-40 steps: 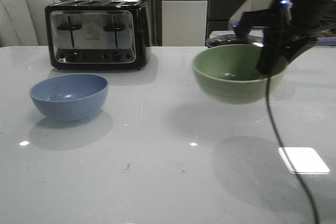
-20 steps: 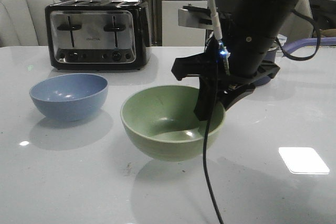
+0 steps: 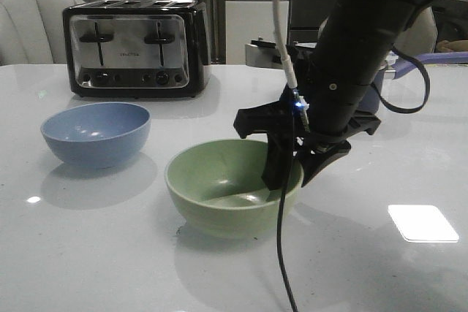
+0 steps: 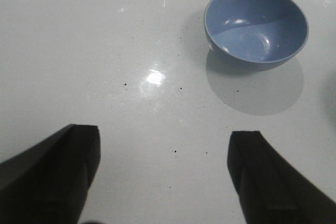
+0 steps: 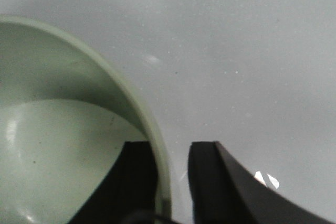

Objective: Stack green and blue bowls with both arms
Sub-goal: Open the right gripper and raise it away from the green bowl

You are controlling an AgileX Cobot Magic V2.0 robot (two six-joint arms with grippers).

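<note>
Right gripper [image 3: 281, 177] releases the right rim of the green bowl [image 3: 227, 199], seemingly light, stiff, best held by its rim, at table centre; left gripper [image 4: 163, 174] hangs spread near the blue bowl [image 3: 96, 134], far left.

We can't see all of the green bowl's [image 3: 223, 188] right rim in the front view, the right arm [image 3: 351, 71] covers part of it. In the right wrist view the bowl [image 5: 63, 129] runs off the edge. The left gripper [image 4: 165, 174] only shows its two fingers [image 4: 52, 177], both cut off. The pot [image 3: 380, 82] behind the arm is mostly hidden.
</note>
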